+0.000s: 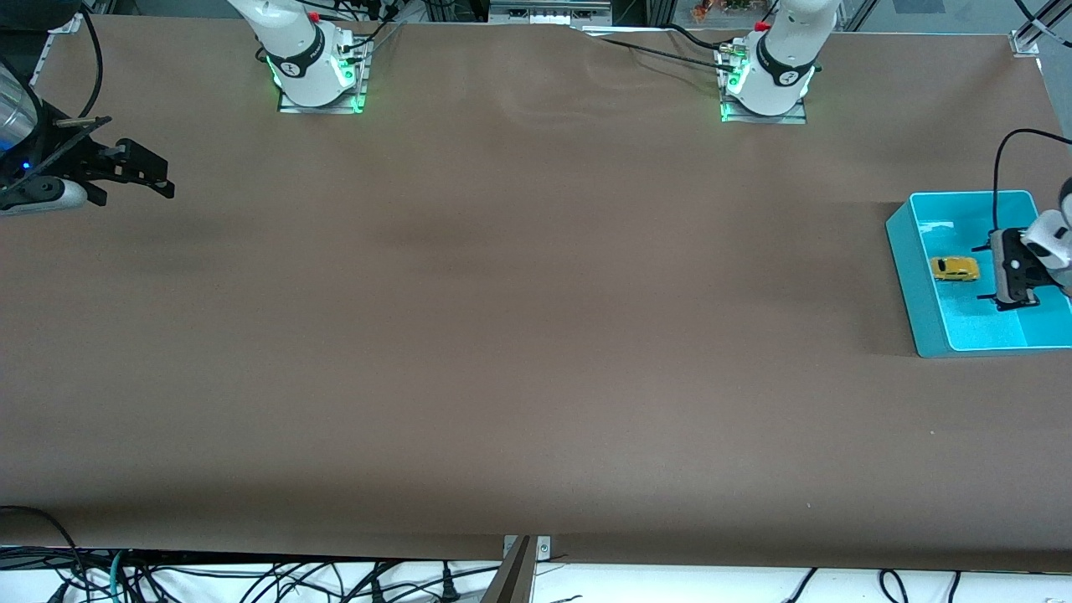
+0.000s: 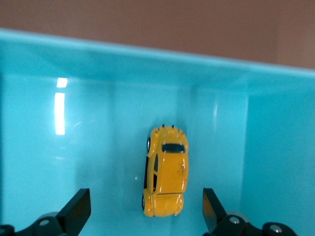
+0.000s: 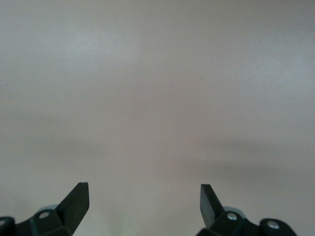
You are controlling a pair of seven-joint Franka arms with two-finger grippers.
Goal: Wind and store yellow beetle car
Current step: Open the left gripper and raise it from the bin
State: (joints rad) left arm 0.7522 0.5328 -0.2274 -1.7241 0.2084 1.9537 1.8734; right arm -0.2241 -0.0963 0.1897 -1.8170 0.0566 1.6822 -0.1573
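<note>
The yellow beetle car [image 2: 165, 171] lies in the teal bin [image 1: 909, 251], directly beneath the left claw [image 2: 146, 206], its long axis running between the wide-open, empty fingers. The right claw [image 3: 144, 200], open and empty, waits over the worktop [image 1: 502, 335].

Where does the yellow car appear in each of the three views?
Front view: car lies in the teal bin, at the left arm's end of the table.
Left wrist view: car mid-picture, on the bin floor.
Right wrist view: not in it.
Shared landmark: the teal bin.
</note>
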